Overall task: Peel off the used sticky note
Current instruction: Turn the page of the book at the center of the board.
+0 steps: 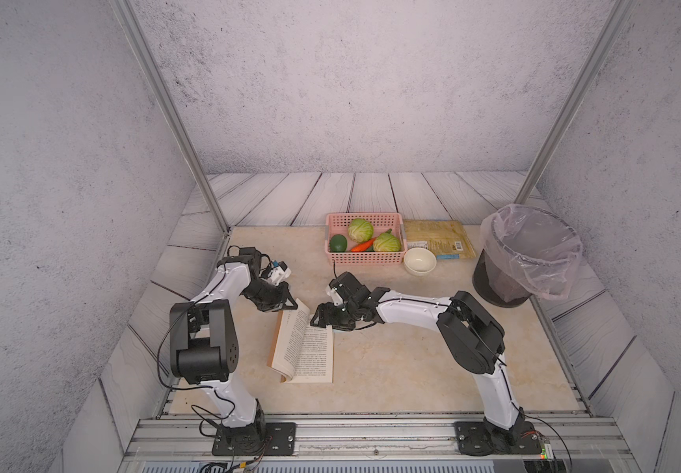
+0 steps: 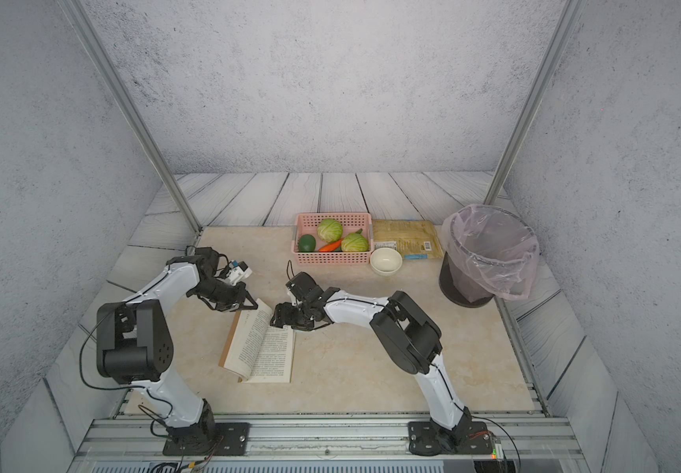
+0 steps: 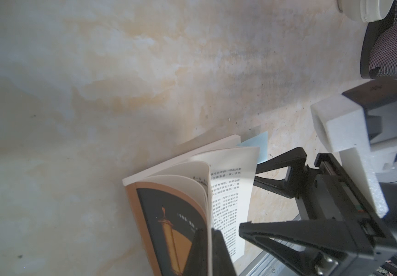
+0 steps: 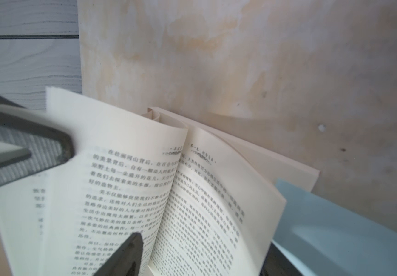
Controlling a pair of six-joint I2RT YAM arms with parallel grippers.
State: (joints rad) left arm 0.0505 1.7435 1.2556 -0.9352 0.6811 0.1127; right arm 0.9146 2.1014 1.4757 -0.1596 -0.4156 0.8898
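At frame centre in both top views, the left gripper [image 1: 293, 304] was clenched on a lifted page [image 1: 294, 327] of the open book [image 1: 314, 356], apparently to expose the blue sticky note [image 3: 256, 143] protruding from the book's upper-right corner. The right gripper [image 1: 316, 318] was beside it, jaws partly open around the book's raised pages.

Both top views hang high above the arm bases, facing the speckled grey back wall [image 1: 351, 102] and tilted steeply down. They share almost the same wide scene: the whole beige marbled worktop [image 1: 392, 368] and both arms. The left wrist camera rides close behind the left tool [image 1: 293, 305], looking past its tips along the worktop. The right wrist camera sits closer still behind the right tool [image 1: 317, 317]. Both wrist views share the open paperback book with cream printed pages [image 3: 231, 186] just beyond each tool, and the pale blue paper sticky note [image 4: 336, 227] at its edge.
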